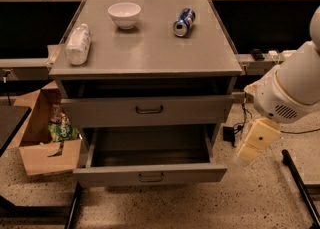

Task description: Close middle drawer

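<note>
- The middle drawer (150, 174) stands pulled far out of the cabinet (220, 65). Its long shallow tray is open to view and looks empty, and its low front panel is the part nearest the camera.
- The gripper (252, 145) hangs to the right of the cabinet, off the drawer's right front corner and apart from it. It touches nothing, and we cannot tell whether it is open or closed.
- From the gripper, the drawer front lies to the left and a little lower. The panel's long axis runs left to right across the view, and the drawer slides away from the camera into the cabinet.
- We judge that the closing push has not yet begun. The arm would have to come round in front of the panel and press it inward, best near the small dark handle (151, 177) at its centre so the tray does not skew.
- Above it, the top drawer (100, 112), with its taller front and its own handle, also sits slightly out. A push aimed too high would land on that one instead.
- On the grey cabinet top rest a white bowl (124, 14), a blue can (183, 21) lying on its side and a plastic bottle (77, 44) lying near the left edge. All are well clear of the drawer's travel.
- Left of the cabinet sits an open cardboard box (47, 155) with a green packet (62, 132) inside, just beside the drawer's left corner.
- The floor (240, 203) is speckled stone. A dark bar (300, 183) crosses it at the right, and cables (235, 130) trail behind the gripper.
</note>
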Action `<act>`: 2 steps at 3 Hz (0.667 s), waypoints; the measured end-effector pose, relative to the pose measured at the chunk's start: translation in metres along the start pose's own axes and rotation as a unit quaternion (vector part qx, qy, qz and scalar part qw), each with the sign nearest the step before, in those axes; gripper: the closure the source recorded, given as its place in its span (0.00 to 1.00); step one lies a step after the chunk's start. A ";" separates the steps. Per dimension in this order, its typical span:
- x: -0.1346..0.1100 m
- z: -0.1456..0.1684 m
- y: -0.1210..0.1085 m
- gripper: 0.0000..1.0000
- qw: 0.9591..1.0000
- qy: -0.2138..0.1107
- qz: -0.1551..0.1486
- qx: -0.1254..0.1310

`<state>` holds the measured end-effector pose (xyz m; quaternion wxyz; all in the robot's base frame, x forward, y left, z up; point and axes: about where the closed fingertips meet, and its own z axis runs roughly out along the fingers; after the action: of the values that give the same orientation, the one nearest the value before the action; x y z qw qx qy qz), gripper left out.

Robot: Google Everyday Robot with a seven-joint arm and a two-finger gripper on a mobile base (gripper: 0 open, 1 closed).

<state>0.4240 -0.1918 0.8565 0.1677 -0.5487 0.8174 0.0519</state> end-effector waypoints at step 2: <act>0.011 0.030 0.001 0.00 1.000 0.000 0.005 -0.009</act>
<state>0.4264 -0.1928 0.8250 0.1626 -0.5462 0.8195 0.0600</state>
